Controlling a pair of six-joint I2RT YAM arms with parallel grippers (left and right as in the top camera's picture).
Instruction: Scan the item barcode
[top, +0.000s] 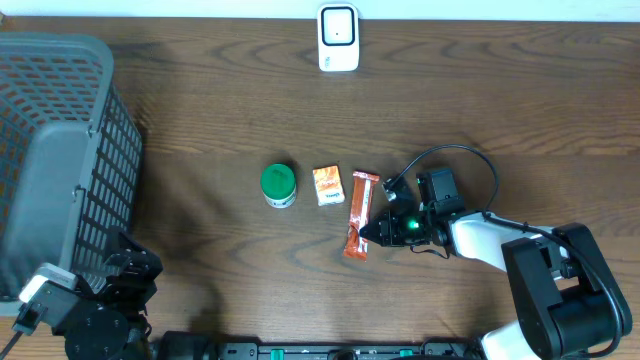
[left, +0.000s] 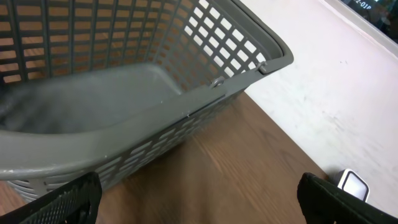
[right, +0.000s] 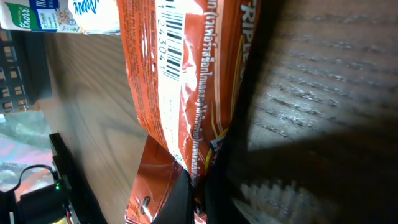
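Observation:
The item is a long orange snack packet (top: 359, 214) lying on the wooden table (top: 500, 120), right of centre. My right gripper (top: 376, 232) is shut on its lower right edge. In the right wrist view the packet (right: 205, 93) fills the middle, its barcode (right: 169, 46) faces the camera, and the dark jaws of the right gripper (right: 200, 196) pinch the wrapper's edge. The white scanner (top: 338, 38) stands at the table's far edge. My left gripper (top: 128, 262) is at the front left beside the basket, and in its wrist view the left gripper (left: 205, 205) is open and empty.
A grey mesh basket (top: 40, 110) takes up the left side, and its rim (left: 186, 106) is close in the left wrist view. A green-lidded jar (top: 278, 185) and a small orange box (top: 328, 186) sit just left of the packet.

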